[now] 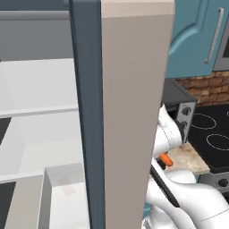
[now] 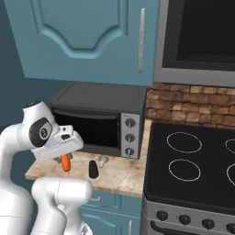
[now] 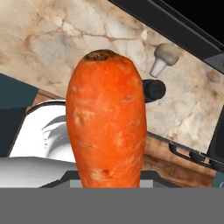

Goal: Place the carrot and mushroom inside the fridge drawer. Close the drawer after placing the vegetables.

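Pincer (image 2: 65, 158) pinches the stubby, pitted orange carrot (image 3: 107, 122) above the veined marble counter (image 3: 57, 43)

Toaster oven (image 2: 98, 120) beside stove (image 2: 190, 172); black shaker (image 2: 93, 169) on counter (image 2: 124, 176).

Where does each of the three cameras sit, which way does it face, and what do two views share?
Left base view: behind the arm's left, facing the open fridge, its fridge drawer pulled out; white arm at lower right.
Right base view: behind the arm's right, facing the toaster oven and stove; arm at lower left.
Hand view: on the hand, looking along the held carrot down at the counter.
Both last views share the mushroom.
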